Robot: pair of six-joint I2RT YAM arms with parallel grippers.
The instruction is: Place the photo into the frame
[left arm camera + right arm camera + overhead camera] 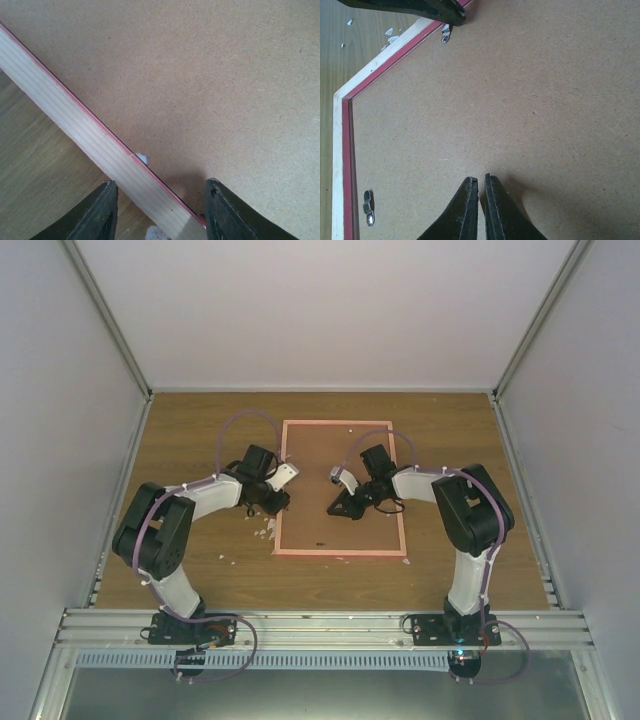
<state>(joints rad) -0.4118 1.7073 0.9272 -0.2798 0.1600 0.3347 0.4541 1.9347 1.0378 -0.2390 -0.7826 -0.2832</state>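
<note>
The pink frame [340,423] lies face down on the table, with the plain brown backing board [340,455] filling its opening. The photo is hidden. My left gripper [278,502] is open and straddles the frame's left rail [75,130], one finger outside over the table, the other over the backing board [200,75]. A small metal tab [143,158] pokes out at the rail's inner edge. My right gripper [335,508] is shut and empty, its tips [481,182] low over the backing board [520,100], near the middle of the frame.
Metal turn tabs [368,207] sit on the backing board just inside the frame's rail [345,165]; another tab [445,34] lies beside the left gripper's finger [420,7]. White crumbs [265,530] lie on the wooden table [200,580] left of the frame. Walls enclose the table.
</note>
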